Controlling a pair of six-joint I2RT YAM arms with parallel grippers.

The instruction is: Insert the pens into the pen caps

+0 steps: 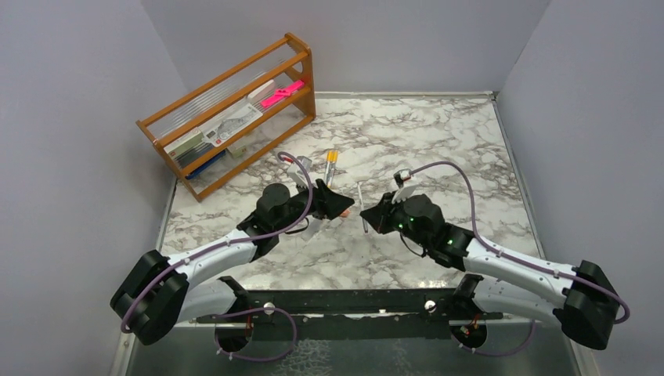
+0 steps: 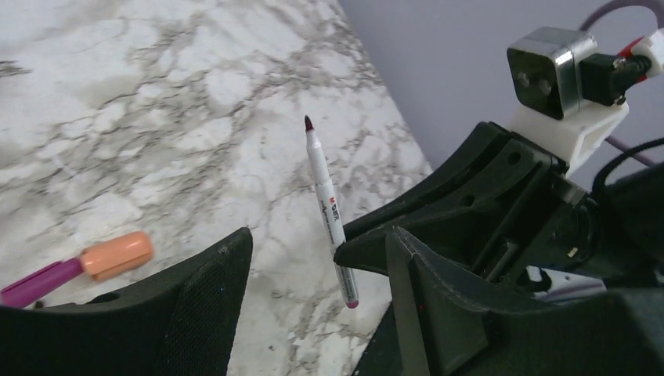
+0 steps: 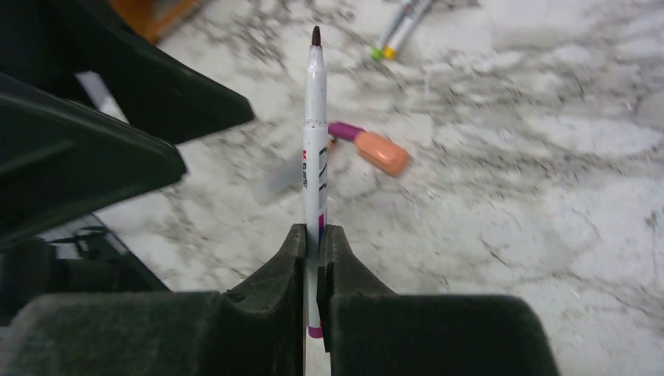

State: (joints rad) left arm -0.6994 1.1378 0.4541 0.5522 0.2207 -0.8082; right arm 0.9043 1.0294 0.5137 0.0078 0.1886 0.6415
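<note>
Item one: white pen (image 3: 315, 149), slim pale barrel with printed lettering, a bare dark-red tip and a purple-pink band at the rear end. It is pinched low on the barrel by the right gripper (image 3: 315, 239), whose jaws are closed tight on it. The tip sticks out past the fingers toward the far side of the marble table (image 1: 438, 141). Item two: left gripper (image 2: 317, 243), jaws spread wide with nothing between its fingers (image 2: 207, 298). It faces the right gripper closely near the middle of the table, and in the left wrist view the held pen shows in the gap between its fingers without touching them. Item three: orange cap (image 2: 117, 254), short and rounded, lying on the marble just beside the left gripper. It sits on the end of a purple pen (image 2: 39, 283), which also lies flat and is not gripped by either arm. Item four: pair of pens (image 1: 332, 166), lying side by side and touching, further back on the table and apart from both grippers. The right wrist view shows one with a green end and one with a yellow end. Item five: wooden rack (image 1: 307, 78), standing at the far left corner and holding a pink item (image 1: 282, 92) with other flat goods.
</note>
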